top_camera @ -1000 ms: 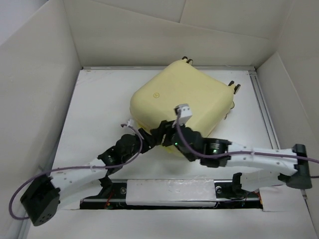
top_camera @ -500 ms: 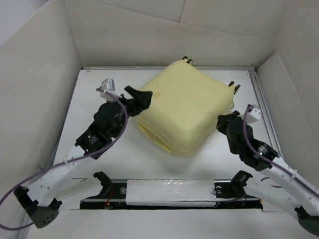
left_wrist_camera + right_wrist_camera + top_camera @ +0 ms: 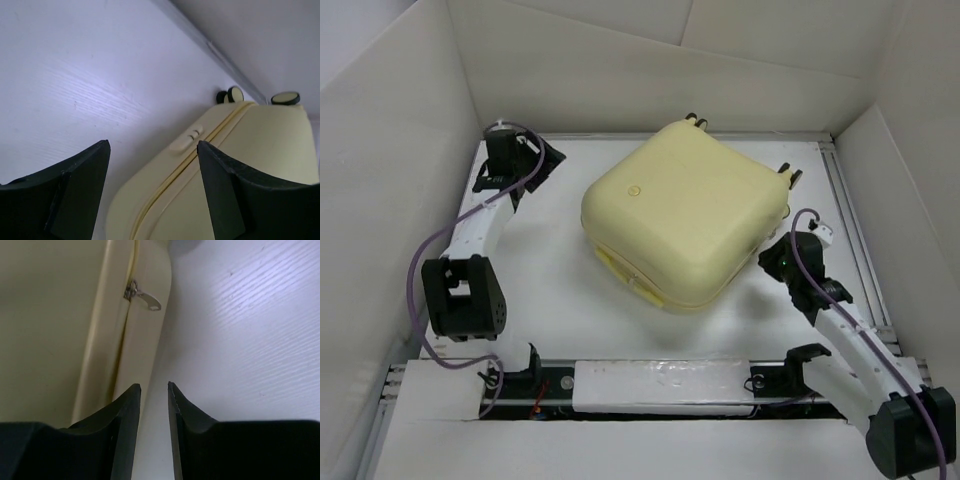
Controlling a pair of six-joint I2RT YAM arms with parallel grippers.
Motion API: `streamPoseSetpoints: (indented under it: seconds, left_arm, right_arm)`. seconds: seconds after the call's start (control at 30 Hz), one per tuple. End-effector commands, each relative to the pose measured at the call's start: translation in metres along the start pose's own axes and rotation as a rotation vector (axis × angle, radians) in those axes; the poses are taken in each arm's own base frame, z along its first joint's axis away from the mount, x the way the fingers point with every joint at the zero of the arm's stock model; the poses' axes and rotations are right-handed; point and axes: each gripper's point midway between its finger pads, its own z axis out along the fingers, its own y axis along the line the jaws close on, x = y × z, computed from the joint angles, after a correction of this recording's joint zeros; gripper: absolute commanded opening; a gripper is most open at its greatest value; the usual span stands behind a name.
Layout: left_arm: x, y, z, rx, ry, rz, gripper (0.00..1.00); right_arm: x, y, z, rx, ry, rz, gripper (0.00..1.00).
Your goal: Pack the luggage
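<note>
The luggage (image 3: pixel 685 215), a pale yellow hard-shell case, lies shut and flat in the middle of the white table, with its round emblem (image 3: pixel 636 187) facing up. Its caster wheels (image 3: pixel 695 120) point toward the far wall. My left gripper (image 3: pixel 550 160) is open at the far left corner, apart from the case. In the left wrist view the luggage (image 3: pixel 225 165) and its seam show between wide-set fingers (image 3: pixel 75 190). My right gripper (image 3: pixel 767 262) sits by the case's right side, its jaws narrowly apart and holding nothing. A metal zipper pull (image 3: pixel 145 299) hangs on the luggage (image 3: pixel 60 315) ahead of the right gripper (image 3: pixel 154 387).
Tall cardboard walls (image 3: pixel 380 200) enclose the table on the left, back and right. A metal rail (image 3: pixel 570 135) runs along the far edge and another (image 3: pixel 855 240) along the right. The arm bases stand on the mounting bar (image 3: pixel 660 385) at the near edge.
Both grippers were at the luggage's near edge a second ago. The left arm has since swung away to the far left corner. The right arm has drawn back to the case's right side.
</note>
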Motion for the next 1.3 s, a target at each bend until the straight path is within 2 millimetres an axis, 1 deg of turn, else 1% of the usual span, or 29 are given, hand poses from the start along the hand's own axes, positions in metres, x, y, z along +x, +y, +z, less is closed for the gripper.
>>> streamPoseSetpoints:
  seconds: [0.0,0.17,0.2,0.23,0.27,0.3,0.33,0.4,0.43,0.47,0.5,0.53,0.57,0.6,0.63,0.67,0.7,0.77,0.8,0.87,0.9,1.0,1.03,1.07,1.13,1.17,1.2,1.23,1.27]
  left_arm:
    - [0.035,-0.032,0.007,0.176,0.175,0.016,0.66]
    - [0.103,-0.031,0.023,0.244,0.316,-0.038,0.49]
    - [0.116,-0.031,0.022,0.249,0.342,-0.069,0.47]
    - [0.122,-0.038,0.013,0.277,0.341,-0.068,0.46]
    - [0.126,-0.035,0.009,0.280,0.338,-0.080,0.45]
    - [0.144,-0.024,0.003,0.282,0.351,-0.089,0.44]
    - [0.141,-0.028,-0.012,0.314,0.325,-0.091,0.42]
    - [0.160,-0.008,-0.027,0.303,0.334,-0.108,0.42]
    - [0.165,-0.003,-0.034,0.300,0.336,-0.109,0.42]
    - [0.161,-0.008,-0.048,0.333,0.309,-0.098,0.41]
    - [0.175,0.008,-0.056,0.313,0.325,-0.105,0.41]
    - [0.182,0.005,-0.064,0.336,0.329,-0.092,0.41]
    - [0.188,-0.007,-0.083,0.386,0.333,-0.059,0.41]
    - [0.197,-0.010,-0.091,0.394,0.339,-0.044,0.41]
    - [0.215,-0.017,-0.109,0.424,0.355,-0.013,0.41]
    - [0.218,-0.011,-0.107,0.397,0.360,-0.030,0.41]
    - [0.231,-0.031,-0.130,0.473,0.375,-0.003,0.41]
    - [0.246,-0.031,-0.144,0.459,0.391,-0.003,0.41]
    - [0.251,-0.041,-0.163,0.510,0.396,0.004,0.41]
    - [0.258,-0.036,-0.174,0.514,0.405,-0.012,0.42]
    - [0.254,-0.036,-0.179,0.513,0.393,-0.026,0.42]
    - [0.238,-0.035,-0.199,0.536,0.332,-0.035,0.47]
    - [0.224,-0.039,-0.211,0.559,0.286,-0.044,0.49]
    - [0.215,-0.036,-0.214,0.544,0.240,-0.009,0.51]
    - [0.169,-0.027,-0.219,0.433,0.041,0.016,0.55]
    - [0.172,-0.020,-0.220,0.413,0.053,0.022,0.57]
    - [0.162,-0.012,-0.215,0.360,-0.003,0.038,0.59]
    - [0.161,-0.005,-0.214,0.332,-0.015,0.052,0.62]
    - [0.161,-0.002,-0.210,0.310,-0.017,0.055,0.63]
  right_arm:
    - [-0.008,0.044,0.007,-0.219,0.002,0.008,0.35]
    - [0.007,0.090,0.021,-0.360,0.102,-0.116,0.29]
    - [0.001,0.114,0.018,-0.429,0.108,-0.143,0.29]
    - [0.010,0.121,0.027,-0.441,0.152,-0.176,0.28]
    - [0.011,0.132,0.030,-0.468,0.160,-0.223,0.28]
    - [0.015,0.146,0.029,-0.498,0.176,-0.251,0.28]
    - [0.004,0.170,0.025,-0.564,0.168,-0.274,0.28]
    - [0.009,0.187,0.034,-0.600,0.203,-0.308,0.28]
    - [-0.003,0.208,0.030,-0.654,0.193,-0.308,0.28]
    - [0.001,0.214,0.038,-0.662,0.220,-0.311,0.28]
    - [0.002,0.226,0.037,-0.698,0.230,-0.326,0.28]
    - [0.001,0.236,0.034,-0.740,0.249,-0.329,0.28]
    - [-0.015,0.257,0.031,-0.783,0.220,-0.330,0.28]
    - [-0.005,0.262,0.038,-0.786,0.261,-0.336,0.28]
    - [-0.010,0.277,0.038,-0.825,0.281,-0.352,0.30]
    - [-0.023,0.290,0.031,-0.857,0.252,-0.354,0.30]
    - [-0.016,0.289,0.040,-0.827,0.294,-0.353,0.34]
    - [-0.022,0.298,0.039,-0.846,0.305,-0.396,0.37]
    - [-0.040,0.313,0.031,-0.869,0.268,-0.411,0.42]
    - [-0.054,0.314,0.026,-0.848,0.257,-0.437,0.49]
    - [-0.075,0.324,0.020,-0.841,0.201,-0.446,0.53]
    - [-0.107,0.321,0.006,-0.807,0.147,-0.460,0.62]
    - [-0.126,0.315,0.005,-0.758,0.097,-0.447,0.65]
    - [-0.141,0.312,-0.015,-0.749,0.055,-0.443,0.68]
    - [-0.166,0.293,-0.044,-0.694,-0.045,-0.411,0.69]
    - [-0.170,0.285,-0.054,-0.682,-0.075,-0.405,0.71]
    - [-0.170,0.276,-0.062,-0.668,-0.096,-0.400,0.72]
    - [-0.162,0.267,-0.072,-0.648,-0.107,-0.400,0.72]
    - [-0.132,0.243,-0.062,-0.605,-0.044,-0.401,0.72]
